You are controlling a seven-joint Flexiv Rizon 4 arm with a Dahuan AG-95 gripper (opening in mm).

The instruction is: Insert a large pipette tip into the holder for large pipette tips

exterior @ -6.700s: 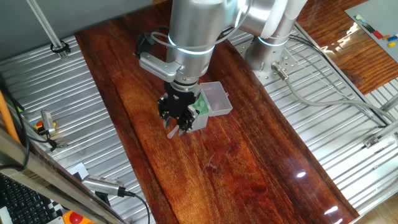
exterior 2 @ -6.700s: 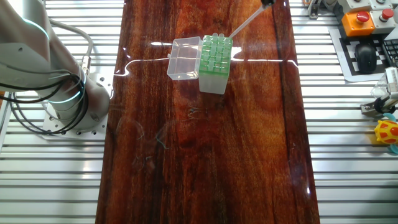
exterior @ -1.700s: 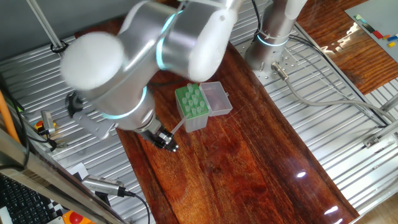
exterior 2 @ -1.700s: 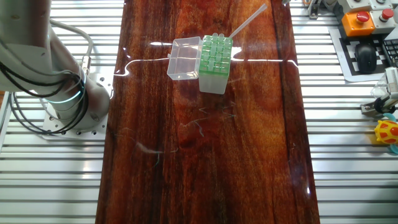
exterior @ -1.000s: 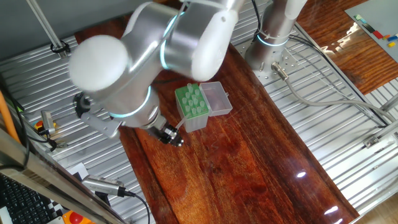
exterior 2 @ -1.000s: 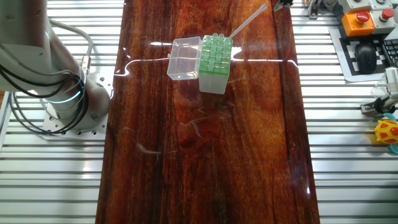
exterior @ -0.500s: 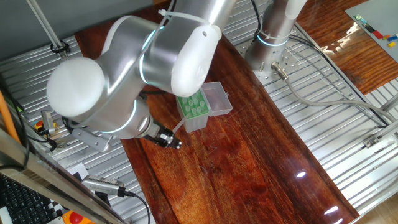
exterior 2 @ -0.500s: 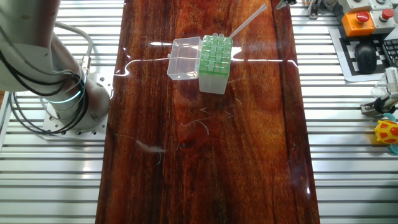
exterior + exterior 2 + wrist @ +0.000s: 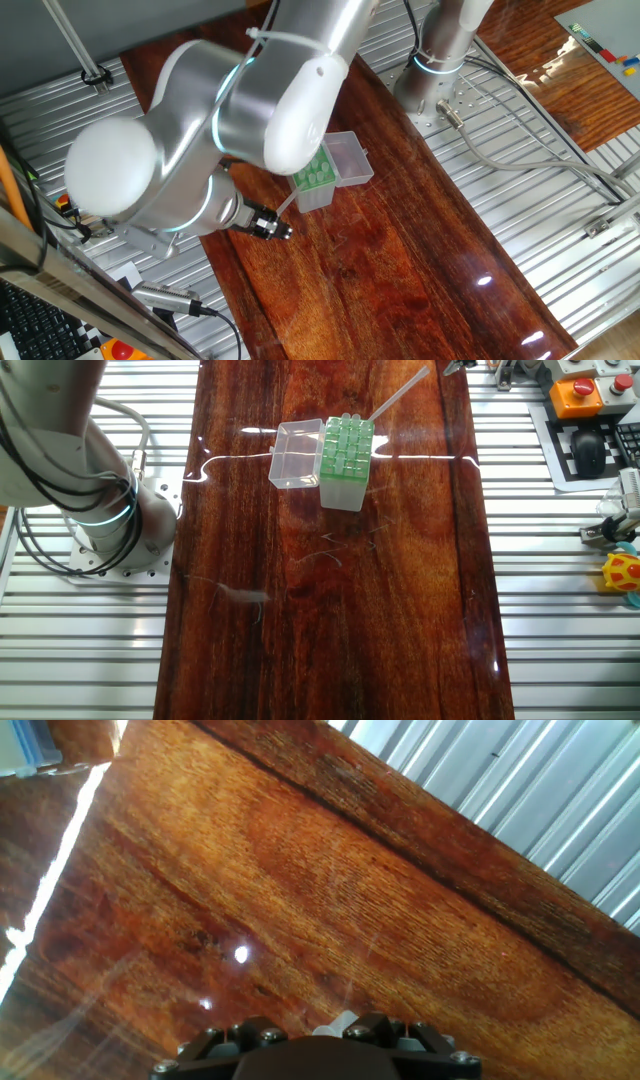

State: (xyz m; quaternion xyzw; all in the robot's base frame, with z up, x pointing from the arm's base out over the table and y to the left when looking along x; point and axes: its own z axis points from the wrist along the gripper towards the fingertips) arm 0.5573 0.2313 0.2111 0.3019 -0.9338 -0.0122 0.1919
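The holder for large pipette tips [image 9: 313,172] [image 9: 346,458] stands on the dark wooden table, green perforated top up, its clear lid [image 9: 297,455] hinged open beside it. The large pipette tip [image 9: 287,205] [image 9: 400,393] slants with its thin end against the holder's side and its wide end pointing away. My gripper [image 9: 276,230] [image 9: 455,366] hangs well above the table, clear of that wide end. In the hand view only the gripper's dark base [image 9: 330,1055] shows, with a small whitish piece [image 9: 345,1018] at the jaws. How the jaws stand is hidden.
The arm's large elbow [image 9: 200,160] hangs over the table's left side. The robot's base [image 9: 110,520] stands on ribbed metal beside the wood. A keyboard and an orange button box [image 9: 585,390] lie past the far edge.
Over the last seconds the arm's bulk has swung and sunk toward the table's left. The gripper has shifted a little and is clear of the tip's wide end. Tip and holder have not moved.
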